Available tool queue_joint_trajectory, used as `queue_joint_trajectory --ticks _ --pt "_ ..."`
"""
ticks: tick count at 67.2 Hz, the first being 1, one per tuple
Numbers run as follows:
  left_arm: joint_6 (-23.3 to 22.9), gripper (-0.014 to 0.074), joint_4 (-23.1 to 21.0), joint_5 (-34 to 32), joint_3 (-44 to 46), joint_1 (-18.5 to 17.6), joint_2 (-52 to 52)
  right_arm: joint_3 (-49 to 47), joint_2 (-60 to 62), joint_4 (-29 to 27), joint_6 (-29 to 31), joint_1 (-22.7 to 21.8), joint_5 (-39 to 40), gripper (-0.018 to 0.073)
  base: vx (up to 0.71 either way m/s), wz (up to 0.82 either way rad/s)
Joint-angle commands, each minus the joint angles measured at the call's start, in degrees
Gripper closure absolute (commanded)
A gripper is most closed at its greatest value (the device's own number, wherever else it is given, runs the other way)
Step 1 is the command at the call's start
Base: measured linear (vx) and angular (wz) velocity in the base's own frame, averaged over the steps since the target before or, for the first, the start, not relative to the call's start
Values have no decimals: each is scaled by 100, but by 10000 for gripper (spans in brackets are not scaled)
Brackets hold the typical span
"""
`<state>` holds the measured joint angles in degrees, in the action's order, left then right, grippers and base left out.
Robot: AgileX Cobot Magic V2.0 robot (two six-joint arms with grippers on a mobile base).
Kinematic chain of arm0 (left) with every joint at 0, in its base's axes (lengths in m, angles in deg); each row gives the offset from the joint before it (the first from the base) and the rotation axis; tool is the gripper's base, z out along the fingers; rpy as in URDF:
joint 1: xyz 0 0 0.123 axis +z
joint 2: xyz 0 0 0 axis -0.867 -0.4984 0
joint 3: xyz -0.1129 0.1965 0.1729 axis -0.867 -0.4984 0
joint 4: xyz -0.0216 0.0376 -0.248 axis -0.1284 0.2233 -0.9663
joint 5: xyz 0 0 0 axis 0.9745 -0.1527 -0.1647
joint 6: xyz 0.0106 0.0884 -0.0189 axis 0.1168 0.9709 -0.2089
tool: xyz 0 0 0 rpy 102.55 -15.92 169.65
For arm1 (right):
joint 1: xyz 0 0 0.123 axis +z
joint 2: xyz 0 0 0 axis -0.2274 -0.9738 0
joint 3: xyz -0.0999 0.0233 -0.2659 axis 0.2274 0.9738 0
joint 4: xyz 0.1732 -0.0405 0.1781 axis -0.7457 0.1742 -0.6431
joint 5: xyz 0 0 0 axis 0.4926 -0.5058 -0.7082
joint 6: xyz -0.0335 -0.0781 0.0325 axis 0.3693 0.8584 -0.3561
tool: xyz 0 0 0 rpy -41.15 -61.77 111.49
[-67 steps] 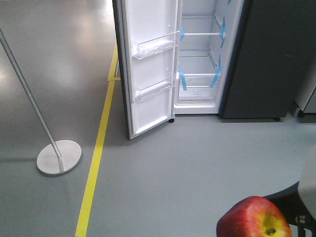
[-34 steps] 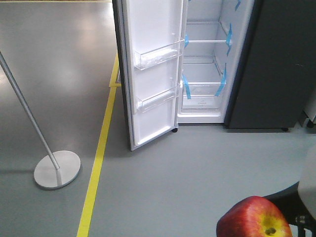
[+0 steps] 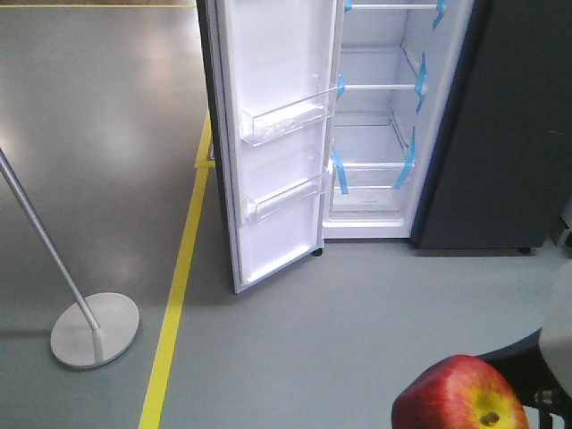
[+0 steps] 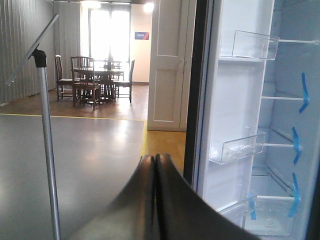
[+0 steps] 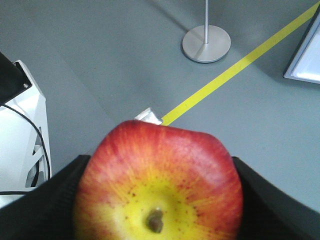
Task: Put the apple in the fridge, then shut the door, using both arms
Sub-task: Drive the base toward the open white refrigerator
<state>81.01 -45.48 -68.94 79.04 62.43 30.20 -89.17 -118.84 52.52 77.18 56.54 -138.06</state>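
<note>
The red and yellow apple [image 5: 160, 180] fills the right wrist view, stem end facing the camera. My right gripper [image 5: 159, 167] is shut on it, black fingers [image 5: 45, 202] pressing both sides. In the front view the apple [image 3: 460, 395] hangs low at the bottom right, well short of the fridge [image 3: 375, 134]. The fridge stands open, showing white lining, clear shelves and blue tape. Its door [image 3: 277, 179] is swung out to the left, white face and clear bins showing. My left gripper [image 4: 154, 159] is shut and empty, raised left of the door [image 4: 240, 100].
A metal pole on a round base [image 3: 94, 329] stands at the left, beside a yellow floor line [image 3: 174, 304]. A dark panel [image 3: 500, 134] flanks the fridge on the right. In the left wrist view the pole [image 4: 47, 150] is close; a dining table with chairs [image 4: 95, 80] is far back.
The fridge and door have grown larger and shifted right in the front view, and the pole base has slid left and down. The apple stays in the right gripper.
</note>
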Motion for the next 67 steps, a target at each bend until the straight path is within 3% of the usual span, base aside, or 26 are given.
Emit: queue_joint_trajectory --ticks 1,67 --pt "-66 603 -8 -395 85 0 83 -158 28 -53 49 4 345 445 16 -3" --pt "-66 603 -8 -395 85 0 83 -158 28 -53 49 4 339 445 15 2"
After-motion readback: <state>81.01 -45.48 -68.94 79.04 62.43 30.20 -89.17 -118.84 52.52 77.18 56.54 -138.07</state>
